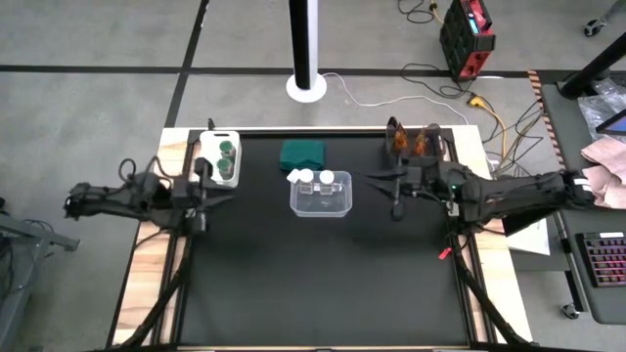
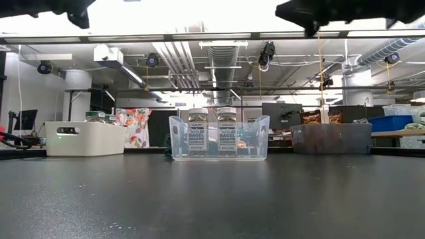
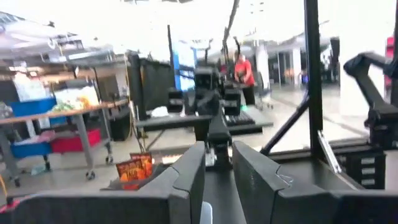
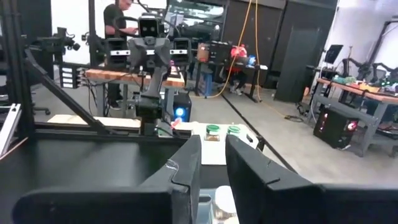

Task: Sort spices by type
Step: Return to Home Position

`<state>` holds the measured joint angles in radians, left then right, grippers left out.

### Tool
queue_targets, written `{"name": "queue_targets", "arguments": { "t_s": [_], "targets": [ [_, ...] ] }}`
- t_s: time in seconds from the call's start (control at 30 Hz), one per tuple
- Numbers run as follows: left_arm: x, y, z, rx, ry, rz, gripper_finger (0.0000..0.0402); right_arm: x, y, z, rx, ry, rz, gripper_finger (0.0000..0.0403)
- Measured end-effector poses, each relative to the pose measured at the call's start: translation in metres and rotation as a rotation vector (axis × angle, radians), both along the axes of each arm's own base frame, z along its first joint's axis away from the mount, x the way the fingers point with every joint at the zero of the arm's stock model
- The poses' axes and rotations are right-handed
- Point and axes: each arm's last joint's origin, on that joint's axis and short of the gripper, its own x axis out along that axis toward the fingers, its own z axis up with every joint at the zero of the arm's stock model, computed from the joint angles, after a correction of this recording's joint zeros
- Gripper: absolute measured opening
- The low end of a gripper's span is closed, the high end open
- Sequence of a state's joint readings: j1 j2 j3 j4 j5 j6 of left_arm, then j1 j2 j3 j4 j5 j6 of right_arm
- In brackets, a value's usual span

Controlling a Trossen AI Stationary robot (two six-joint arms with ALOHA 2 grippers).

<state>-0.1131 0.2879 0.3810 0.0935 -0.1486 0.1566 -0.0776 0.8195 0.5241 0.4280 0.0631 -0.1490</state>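
Right, both arms are up off the table [image 1: 323,284] and every spice is in a container.

The left gripper [image 1: 230,198] hangs over the table's left side, just beside the white bin [image 1: 235,137]. It is pointed across at the other arm. It's released: a slim gap shows between its fingers [image 3: 186,177] and nothing is held.

The right gripper [image 1: 372,178] hovers on the opposite side, between the clear bin [image 1: 347,196] and the dark bin [image 2: 331,141]. It shows the same narrow gap and is empty too.

Now the sorting. Two green-lidded jars [image 1: 226,156] sit one behind the other inside the white bin at the back left. Two white-lidded jars [image 1: 306,176] stand upright in the clear bin at the middle of the table. From table height, both of them show side by side with their labels facing out. Two orange packets [image 1: 424,145] stand in the dark bin at the back right, their tops poking above its rim.

A green block [image 1: 303,153] lies flat on the mat just behind the clear bin, apart from all three containers. Neither gripper touches a bin or a jar.
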Motion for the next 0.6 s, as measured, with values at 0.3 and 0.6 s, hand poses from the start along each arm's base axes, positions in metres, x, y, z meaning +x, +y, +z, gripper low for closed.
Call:
{"name": "queue_targets", "arguments": {
  "t_s": [0.3,0.6],
  "targets": [
    [-0.027,0.005,-0.036,-0.028,-0.034,0.071,0.0066,-0.045,0.003,-0.027,0.014,-0.071,-0.014,0.0076],
    [-0.017,0.005,-0.061,0.006,0.090,0.098,0.0066,-0.087,0.006,-0.055,0.030,-0.214,-0.014,0.0073]
  ]
}}
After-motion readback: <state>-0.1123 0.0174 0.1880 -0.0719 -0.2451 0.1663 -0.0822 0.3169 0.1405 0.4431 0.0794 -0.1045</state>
